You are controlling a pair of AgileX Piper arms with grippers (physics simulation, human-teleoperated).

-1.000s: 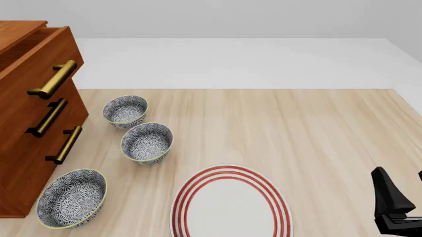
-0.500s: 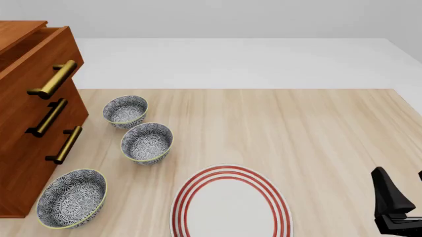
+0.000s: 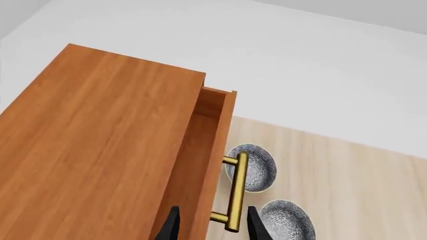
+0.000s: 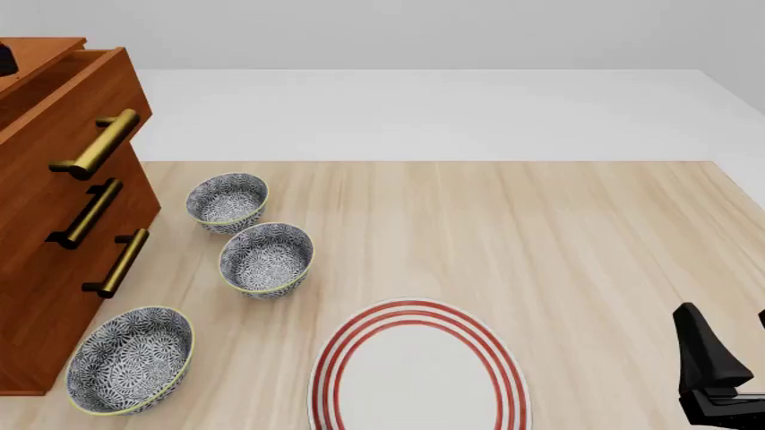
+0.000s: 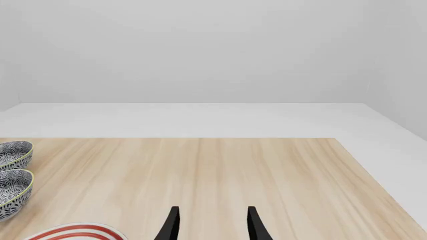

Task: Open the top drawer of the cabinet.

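The cabinet (image 4: 48,269) stands at the table's left edge, reddish-brown with three brass bar handles. Its top drawer (image 4: 74,103) juts out a little from the cabinet front, and the brass handle (image 4: 98,143) is free. In the left wrist view I look down on the cabinet top (image 3: 100,140), the pulled-out top drawer (image 3: 212,145) and its handle (image 3: 236,192). My left gripper (image 3: 212,229) is open above the drawer front, with nothing held. A dark bit of the left arm (image 4: 6,61) shows over the cabinet. My right gripper (image 4: 732,348) is open and empty at the near right.
Three patterned bowls lie in front of the cabinet: a far one (image 4: 227,202), a middle one (image 4: 265,260) and a near one (image 4: 129,360). A red-ringed white plate (image 4: 418,372) sits at the near centre. The table's right edge (image 4: 741,193) runs close to the right arm.
A dark bit of the left arm has come into the front view above the cabinet's top. The drawer, bowls and right arm have not moved.
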